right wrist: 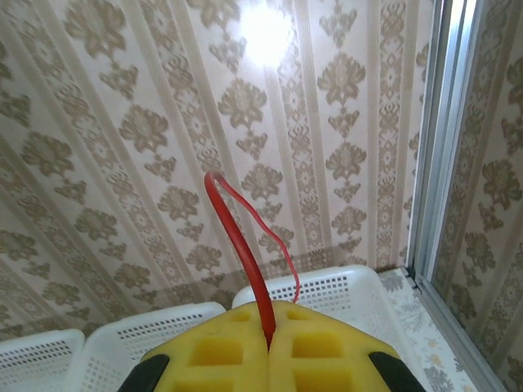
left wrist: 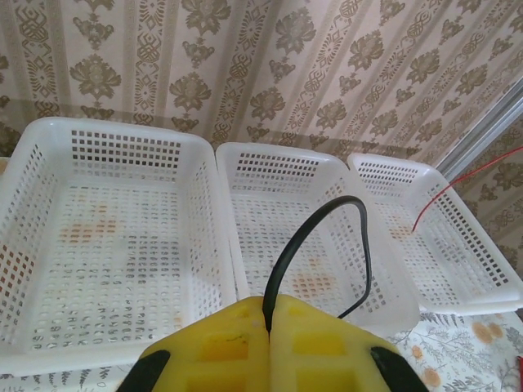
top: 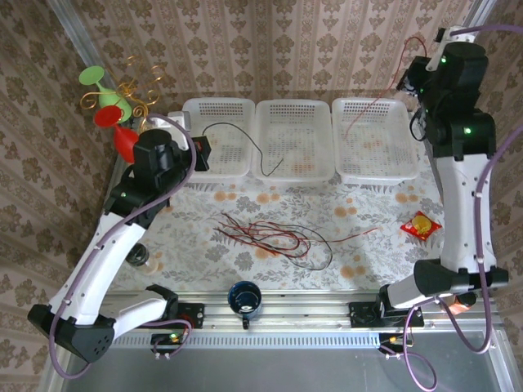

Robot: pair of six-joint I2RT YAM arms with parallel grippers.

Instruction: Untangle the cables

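At left hand [left wrist: 268, 317], thin arched black cable [left wrist: 340, 200]

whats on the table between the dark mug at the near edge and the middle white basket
A loose tangle of red and black cables lies between the mug and the middle basket; the top external view shows it.

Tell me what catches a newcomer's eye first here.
The left gripper is shut on a black cable trailing toward the middle basket; the right gripper, raised high, is shut on a red cable dangling over the right basket. A red-and-black tangle lies on the table.
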